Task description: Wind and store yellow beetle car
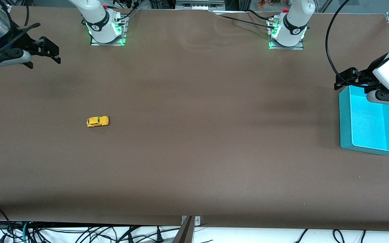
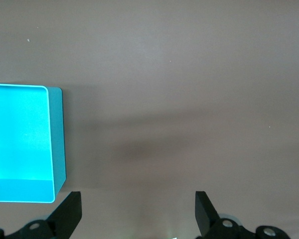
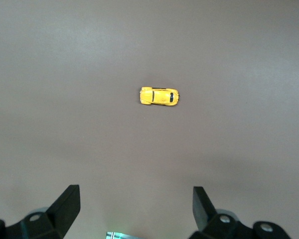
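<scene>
Yellow beetle car (image 1: pixel 97 121) lies on the table, well apart from both grippers' spread jaws.

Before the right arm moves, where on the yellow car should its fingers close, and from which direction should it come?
Probably from straight above, closing on the two long sides of the yellow beetle car at mid-body. It stands on its wheels alone on the table, its length running along the table from one arm's end toward the other. The right gripper is open, up in the air; the left gripper waits open by the blue bin.
</scene>
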